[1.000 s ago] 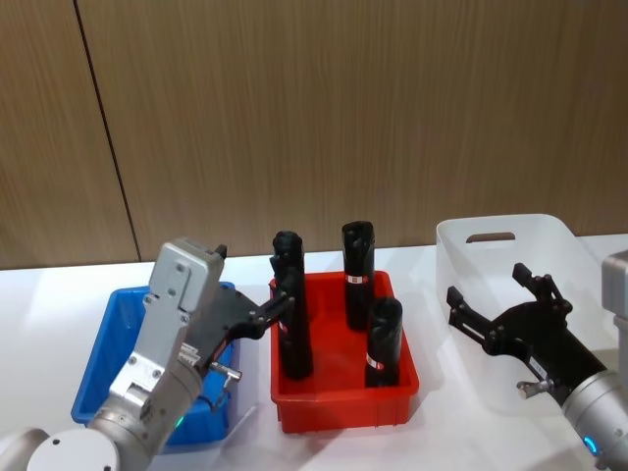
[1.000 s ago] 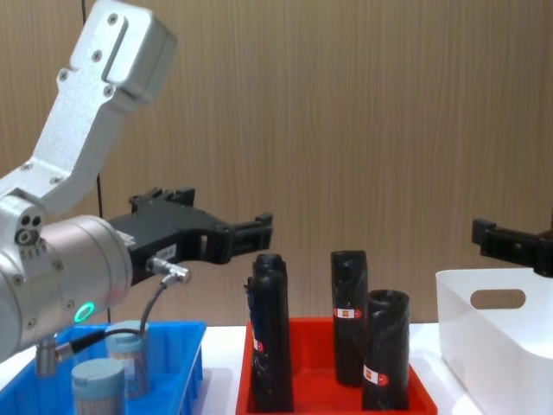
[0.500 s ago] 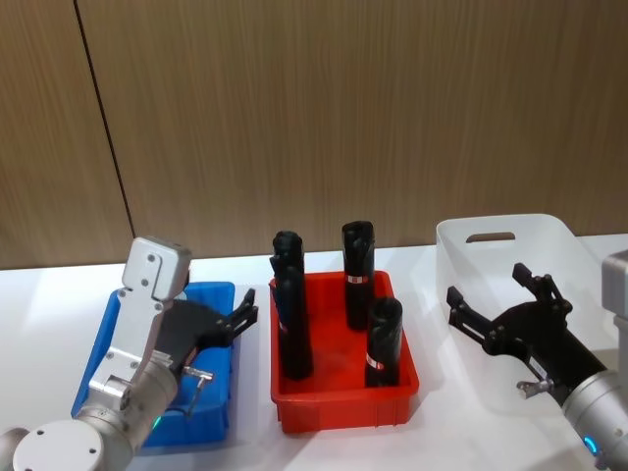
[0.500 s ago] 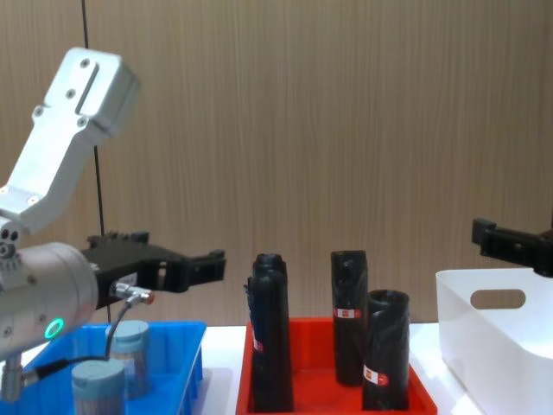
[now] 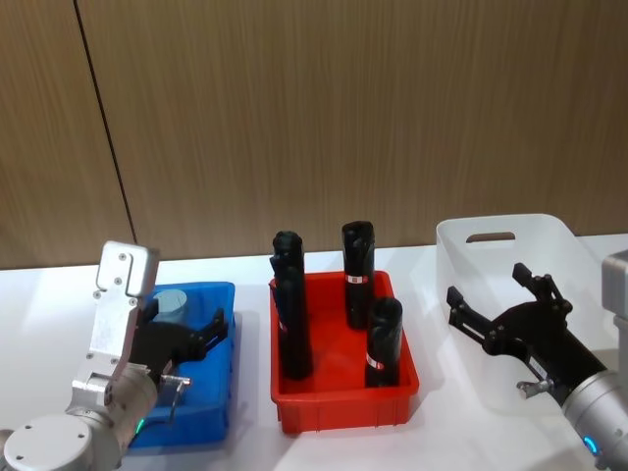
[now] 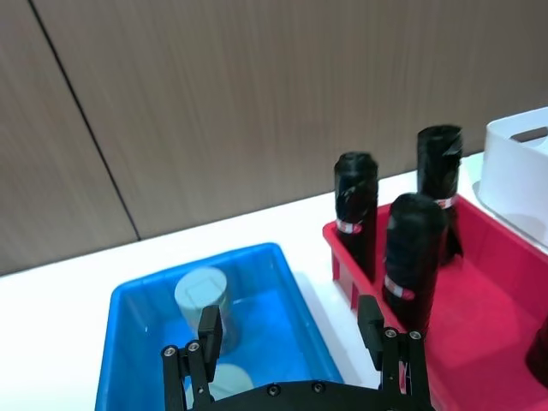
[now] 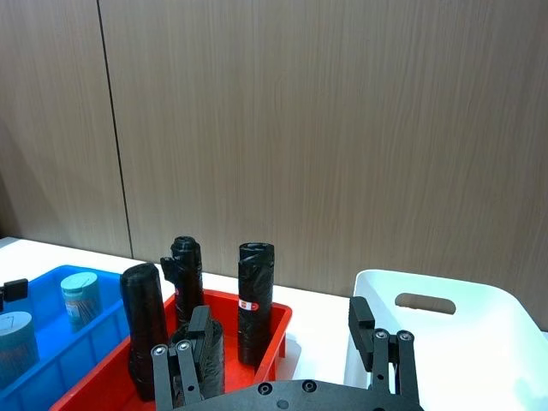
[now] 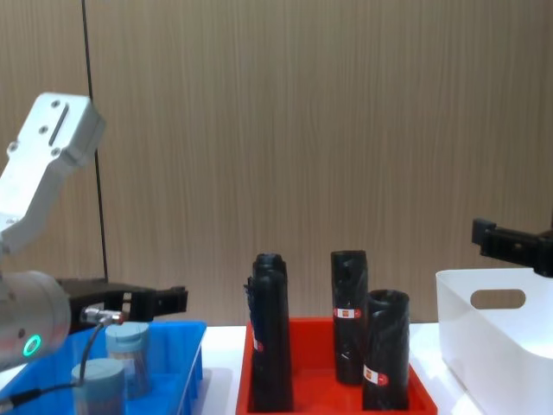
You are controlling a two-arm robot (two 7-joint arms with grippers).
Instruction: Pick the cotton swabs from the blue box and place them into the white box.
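Left tool [image 5: 211,329] spread open and empty, poised just above rim height over the blue box [image 5: 201,287], fingers [image 6: 210,330] wide apart. Two jars of cotton swabs [image 6: 201,295] upright inside the blue box, one toward the far wall, one nearer, neither touched. Right tool [image 5: 488,285] likewise open and empty, held in the air over the white box [image 5: 461,250] at the right of the desk [image 5: 49,294]. Between the two boxes, a red tray [image 5: 343,407] with black rolls [image 5: 357,260] standing upright.
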